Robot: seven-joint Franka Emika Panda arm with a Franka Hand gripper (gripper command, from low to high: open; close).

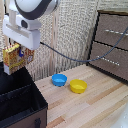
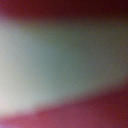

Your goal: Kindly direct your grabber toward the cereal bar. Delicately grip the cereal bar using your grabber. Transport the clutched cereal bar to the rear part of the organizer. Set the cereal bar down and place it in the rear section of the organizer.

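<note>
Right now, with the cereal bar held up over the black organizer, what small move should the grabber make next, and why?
Probably a short descent. In the exterior view the grabber grips the cereal bar upright, and its lower edge seems to hang just above the rear part of the organizer. Lowering before release should keep the box from dropping or tipping. The wrist view is blurred and gives no check.

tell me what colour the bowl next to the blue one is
Yellow: the yellow bowl beside the blue bowl, clearest in the exterior view.
</note>
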